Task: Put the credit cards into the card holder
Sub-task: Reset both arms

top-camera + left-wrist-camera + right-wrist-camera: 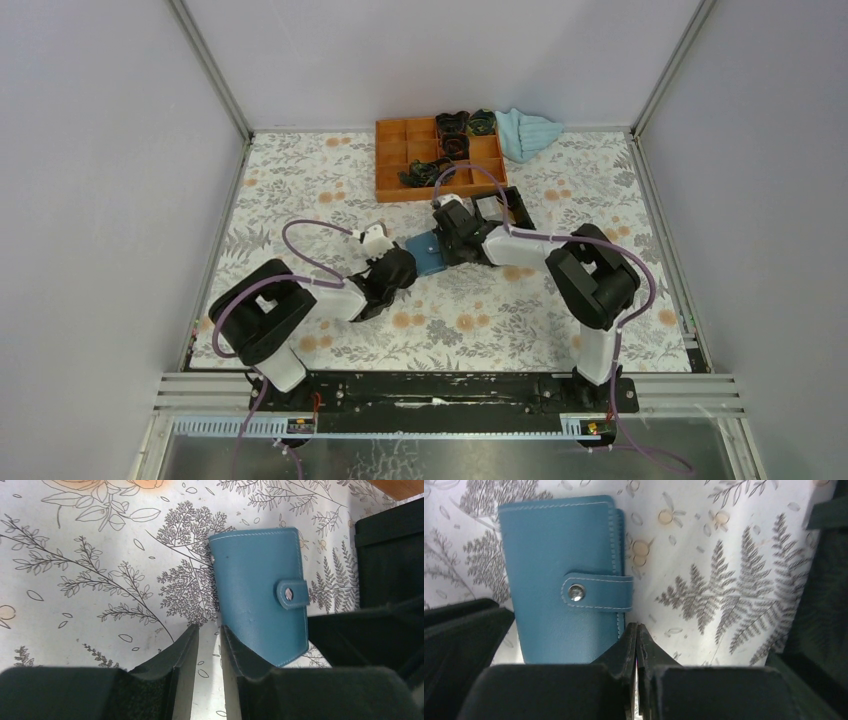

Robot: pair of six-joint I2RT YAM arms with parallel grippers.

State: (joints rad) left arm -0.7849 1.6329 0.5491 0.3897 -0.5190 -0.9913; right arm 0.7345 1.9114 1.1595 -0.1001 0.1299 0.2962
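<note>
left hand (209, 631) slightly parted, right hand (637, 628) pinched together

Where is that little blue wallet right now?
In the top view the card holder lies closed mid-table, between the left arm's fingers and the right arm's fingers, in front of the orange tray.

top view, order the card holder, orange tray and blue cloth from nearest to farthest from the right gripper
1. card holder, right beside the right gripper, toward the left arm.
2. orange tray, farther back, near the middle.
3. blue cloth, back right, past the tray's far corner.
</note>
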